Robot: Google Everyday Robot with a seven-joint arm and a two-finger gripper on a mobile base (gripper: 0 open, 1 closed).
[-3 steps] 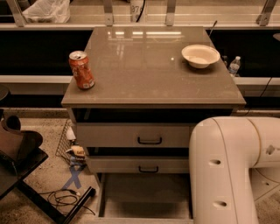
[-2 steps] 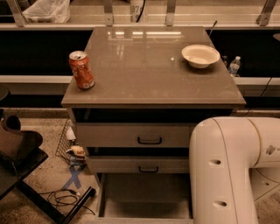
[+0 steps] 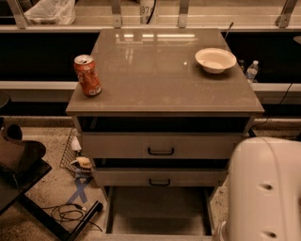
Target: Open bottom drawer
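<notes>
At the far left a dark chair (image 3: pixel 19 160) stands on the floor, with a loose cable (image 3: pixel 70 214) and a blue tape cross (image 3: pixel 80 190) near the table's front left leg. A plastic bag (image 3: pixel 51 12) lies on the ledge beyond the back left corner.

On the table (image 3: pixel 160 89), an orange can (image 3: pixel 87 75) stands upright near the left edge, toward the front left corner. Under the front edge sits the top drawer (image 3: pixel 122 145), with a black handle (image 3: pixel 161 151) at its middle. Below it is the middle drawer (image 3: pixel 122 177). The bottom drawer (image 3: pixel 157 209) is pulled out toward the camera, well past the table's front edge. Its plain grey inside lies open to view, and its front reaches the lower border.

A pale bowl (image 3: pixel 215 60) sits near the back right corner. A small water bottle (image 3: pixel 251 71) stands beyond the right edge.

The white robot arm (image 3: pixel 263 188) fills the lower right, in front of the table's front right corner. The gripper is out of view, so I cannot tell whether it is spread or pressed together.
</notes>
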